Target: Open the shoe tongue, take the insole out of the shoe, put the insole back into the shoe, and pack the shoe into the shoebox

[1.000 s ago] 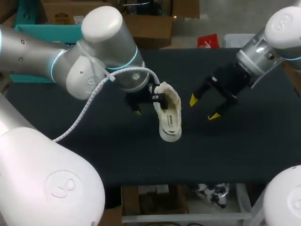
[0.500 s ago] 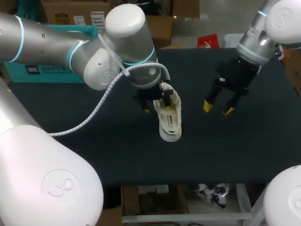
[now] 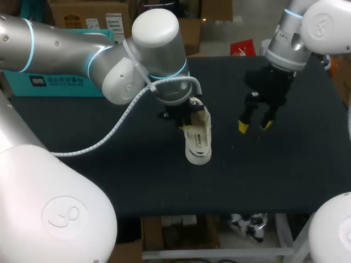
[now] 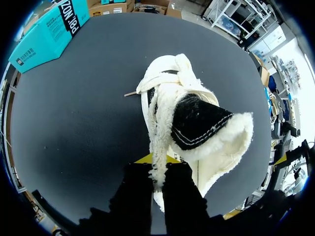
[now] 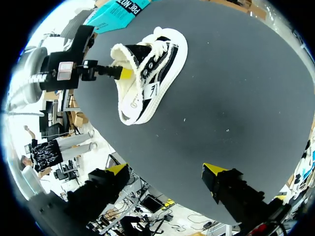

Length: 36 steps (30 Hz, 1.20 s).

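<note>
A: Head view first. Where is the shoe (image 3: 198,141)?

B: On the table (image 3: 109,148), near the middle, heel toward the robot's side. The left claw (image 3: 185,119) sits partway along the shoe, at the fleecy opening. The right claw (image 3: 253,125) hangs beside the shoe and apart from it, fingers spread, holding nothing. The box (image 3: 60,85) lies at the table's far left edge, well apart.

A: Left wrist view?

B: The left claw (image 4: 157,164) is clenched on the fleecy rim of the shoe (image 4: 197,128). The rim runs up between both fingers. Toe and laces (image 4: 162,69) point away from the claw. No insole shows outside the shoe, and the inside is hidden here.

A: Right wrist view?

B: The right claw (image 5: 166,172) is released. The shoe (image 5: 152,83) lies ahead of it, not between its fingers. The left claw's yellow tip shows at the opening. The box (image 5: 118,10) lies beyond.

A: Step in hand?

B: My reading is step one, opening the tongue. The left claw holds the shoe by the rim. I cannot tell whether the tongue is drawn back.

A: Next move?

B: Probably this: bring the right claw to the opening from the lace side, close it on the tongue alone, and lift. Two requirements apply. The left grip must not slip on the soft fleece, and the two claws must not collide at the narrow opening.
</note>
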Each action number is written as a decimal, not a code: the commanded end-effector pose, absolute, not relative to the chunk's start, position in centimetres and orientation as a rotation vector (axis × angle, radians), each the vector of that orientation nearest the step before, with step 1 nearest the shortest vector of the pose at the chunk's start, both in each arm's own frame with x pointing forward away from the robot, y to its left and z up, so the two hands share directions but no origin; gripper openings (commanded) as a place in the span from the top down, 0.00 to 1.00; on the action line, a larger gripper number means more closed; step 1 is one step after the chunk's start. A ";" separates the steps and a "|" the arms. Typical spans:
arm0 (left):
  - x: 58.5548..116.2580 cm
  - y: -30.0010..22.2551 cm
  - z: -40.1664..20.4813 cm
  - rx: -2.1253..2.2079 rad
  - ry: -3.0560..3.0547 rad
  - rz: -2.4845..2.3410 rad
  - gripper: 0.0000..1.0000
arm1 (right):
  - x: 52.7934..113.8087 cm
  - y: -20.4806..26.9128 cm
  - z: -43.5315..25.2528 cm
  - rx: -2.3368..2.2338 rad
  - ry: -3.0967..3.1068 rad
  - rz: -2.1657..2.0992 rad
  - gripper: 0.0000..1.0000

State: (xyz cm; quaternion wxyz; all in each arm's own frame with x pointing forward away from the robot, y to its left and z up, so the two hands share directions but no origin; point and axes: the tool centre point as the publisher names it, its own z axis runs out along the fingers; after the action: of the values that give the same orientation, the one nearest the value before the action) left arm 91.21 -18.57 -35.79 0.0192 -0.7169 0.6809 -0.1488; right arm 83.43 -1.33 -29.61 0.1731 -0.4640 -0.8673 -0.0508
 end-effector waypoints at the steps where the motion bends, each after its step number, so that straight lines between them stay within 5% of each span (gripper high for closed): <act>1: 90.9 -16.9 -35.6 -2.219 2.144 -0.520 1.00 | 82.3 -4.4 -29.0 -1.143 -2.684 -0.168 0.00; 20: 89.1 -14.9 -31.7 -1.666 2.461 -0.640 1.00 | 82.2 -7.8 -29.1 -0.912 -2.834 -0.201 0.00; 36: 90.5 -13.0 -27.7 -1.011 2.703 -0.670 1.00 | 85.0 -6.5 -28.8 -0.050 -3.075 -0.149 0.00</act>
State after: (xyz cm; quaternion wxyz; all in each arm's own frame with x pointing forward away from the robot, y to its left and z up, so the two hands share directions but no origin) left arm 90.52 -14.05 -29.09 0.0900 -0.3662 0.8990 -0.2225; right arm 84.63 -6.53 -28.90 0.0308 -0.0759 -0.9957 -0.0435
